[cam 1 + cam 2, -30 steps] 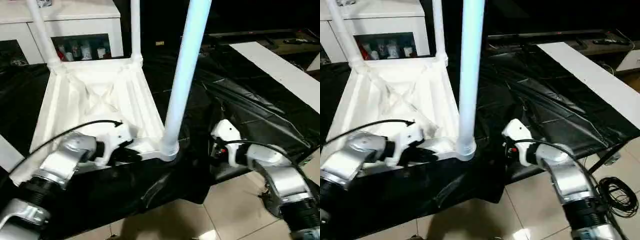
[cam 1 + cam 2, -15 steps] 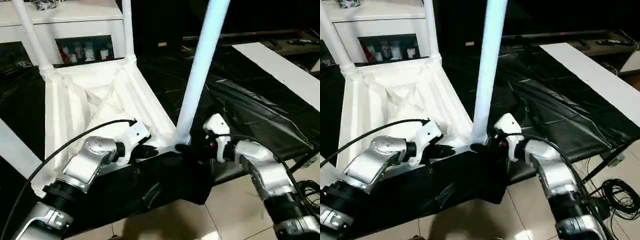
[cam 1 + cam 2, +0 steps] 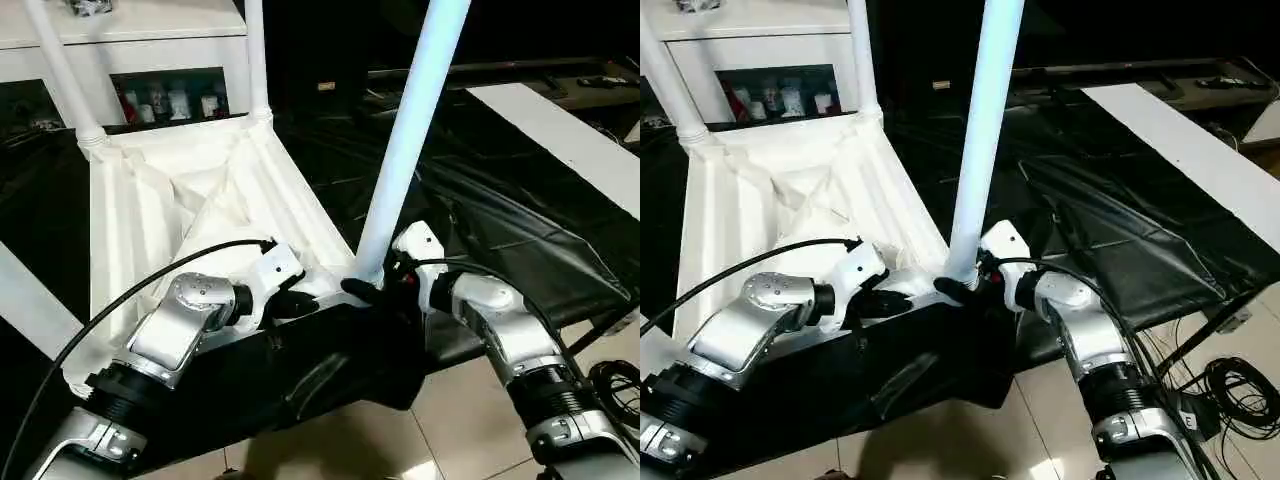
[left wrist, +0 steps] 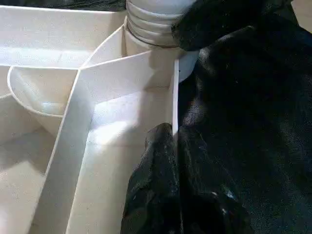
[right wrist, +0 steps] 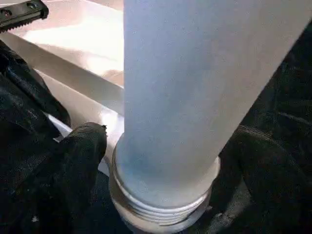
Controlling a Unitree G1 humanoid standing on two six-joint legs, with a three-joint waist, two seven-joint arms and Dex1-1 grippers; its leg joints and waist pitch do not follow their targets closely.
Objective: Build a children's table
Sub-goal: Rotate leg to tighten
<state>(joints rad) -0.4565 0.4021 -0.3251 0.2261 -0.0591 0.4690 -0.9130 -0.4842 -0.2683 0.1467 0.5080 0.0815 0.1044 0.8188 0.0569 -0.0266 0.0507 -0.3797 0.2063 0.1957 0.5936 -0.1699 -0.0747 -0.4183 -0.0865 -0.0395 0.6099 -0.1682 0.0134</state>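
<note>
a: what has changed in the last second?

b: the right gripper [image 5: 161, 170] has swung in from the right and spread its fingers wide, one each side of the base of the near right leg [image 3: 405, 160], not closing on it. the left gripper [image 4: 170, 146] stays pinched shut on the near rim of the tabletop [image 3: 150, 210].

a: meaning?

b: likely it's about to grasp and seat or twist that leg while the left steadies the top.

a: where's the table?

b: upside down on the black-covered bench [image 3: 480, 210], with two more legs [image 3: 255, 60] upright at the far corners.

a: anything in the way?

b: crumpled black sheet bunches around the socket. a white cabinet [image 3: 150, 50] stands behind, a white board [image 3: 560, 140] far right.
</note>
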